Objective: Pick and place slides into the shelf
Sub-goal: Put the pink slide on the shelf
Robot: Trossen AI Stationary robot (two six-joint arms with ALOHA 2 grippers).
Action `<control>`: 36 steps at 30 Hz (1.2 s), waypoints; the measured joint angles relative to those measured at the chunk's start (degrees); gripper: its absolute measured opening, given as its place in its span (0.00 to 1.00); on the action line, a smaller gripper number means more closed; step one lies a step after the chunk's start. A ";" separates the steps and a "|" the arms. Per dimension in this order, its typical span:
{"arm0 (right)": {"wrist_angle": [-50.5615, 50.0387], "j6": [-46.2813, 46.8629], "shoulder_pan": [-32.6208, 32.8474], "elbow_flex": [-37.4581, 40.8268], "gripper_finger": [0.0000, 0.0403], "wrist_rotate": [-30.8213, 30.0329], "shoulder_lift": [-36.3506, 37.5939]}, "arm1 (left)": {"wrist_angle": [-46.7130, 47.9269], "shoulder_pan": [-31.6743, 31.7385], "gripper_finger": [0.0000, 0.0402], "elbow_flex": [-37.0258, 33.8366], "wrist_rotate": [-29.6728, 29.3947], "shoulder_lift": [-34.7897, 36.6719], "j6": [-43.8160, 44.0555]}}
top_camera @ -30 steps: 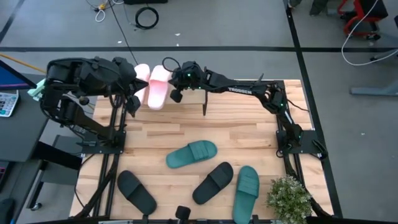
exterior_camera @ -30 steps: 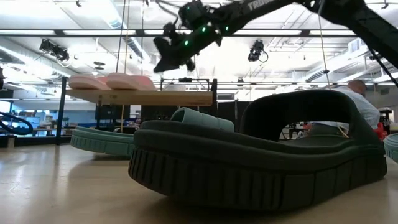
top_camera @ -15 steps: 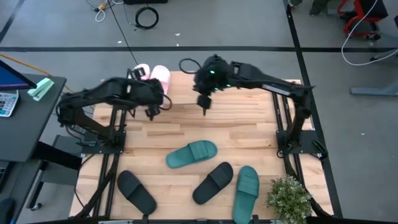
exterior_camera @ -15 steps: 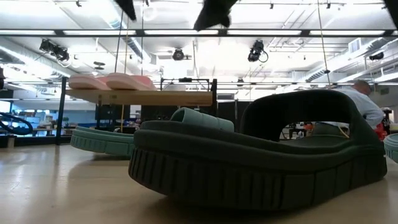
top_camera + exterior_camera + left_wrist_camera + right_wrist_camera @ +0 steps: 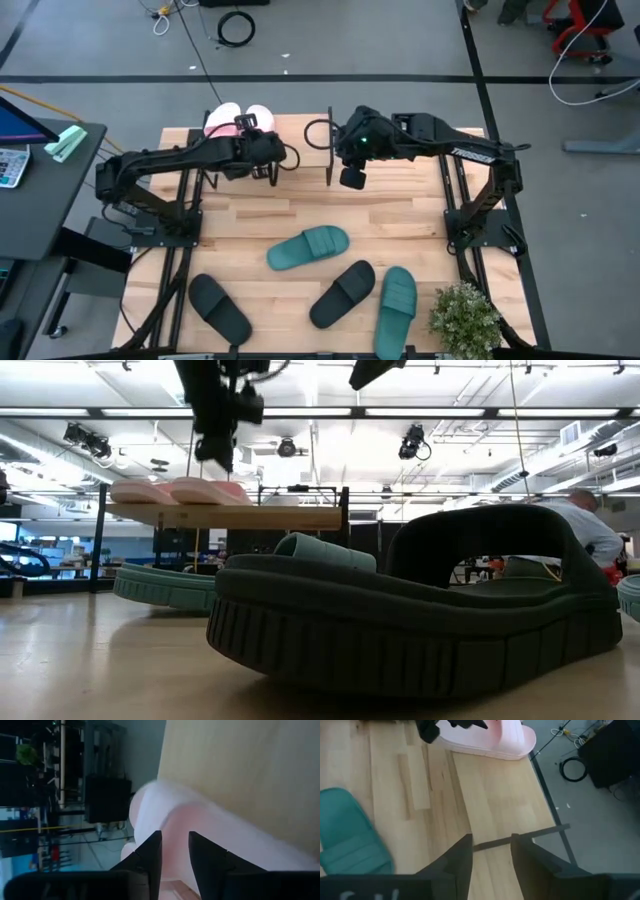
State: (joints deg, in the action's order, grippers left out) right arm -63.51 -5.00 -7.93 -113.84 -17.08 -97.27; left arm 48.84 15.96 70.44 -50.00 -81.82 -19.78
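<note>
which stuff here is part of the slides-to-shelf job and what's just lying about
Job:
- pink slides, on the shelf
- teal slides, on the table
- black slides, on the table

Lying about:
- potted plant, table corner
- cable coil, on the floor

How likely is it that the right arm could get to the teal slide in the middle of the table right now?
Probably yes. The right hand is open, holds nothing and hangs above bare table just past the shelf, and the teal slide lies uncovered with nothing between them.
</note>
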 joint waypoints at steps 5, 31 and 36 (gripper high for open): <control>-0.24 -0.12 -0.41 0.00 0.35 -0.09 0.00 | -1.55 4.29 0.29 -3.92 -0.21 0.00 -2.52; -0.15 -0.60 -4.78 0.00 0.35 -0.06 -0.04 | -4.92 4.04 0.33 1.34 -4.10 0.21 -12.30; -0.15 -0.58 -4.75 0.00 0.35 -0.02 -0.07 | -4.40 7.61 0.33 1.39 -3.96 0.12 -13.96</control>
State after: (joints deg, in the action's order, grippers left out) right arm -63.66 -5.58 -12.69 -113.84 -17.10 -97.34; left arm 44.45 23.57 71.83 -53.97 -81.70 -33.74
